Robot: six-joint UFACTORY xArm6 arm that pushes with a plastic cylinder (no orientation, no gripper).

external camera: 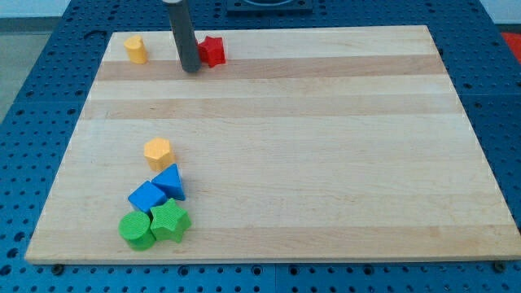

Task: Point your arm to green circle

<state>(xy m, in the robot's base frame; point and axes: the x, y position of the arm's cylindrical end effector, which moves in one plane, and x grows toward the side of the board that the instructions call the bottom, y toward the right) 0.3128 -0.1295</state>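
A wide wooden board (309, 155) lies on a blue pegboard table (41, 65). My dark rod comes down from the top edge, and my tip (192, 70) rests on the far left of the board, just left of a red block (212, 50), perhaps star-shaped, though the rod hides part of it. There are no jaws to open or close.

The green circle (136, 230) sits at the near left, well apart from my tip, touching a green star (169, 222). Just beyond them lie a blue cube (147, 197) and a blue triangle (170, 181), then an orange hexagon (158, 152). A yellow heart (136, 50) stands at the far left corner.
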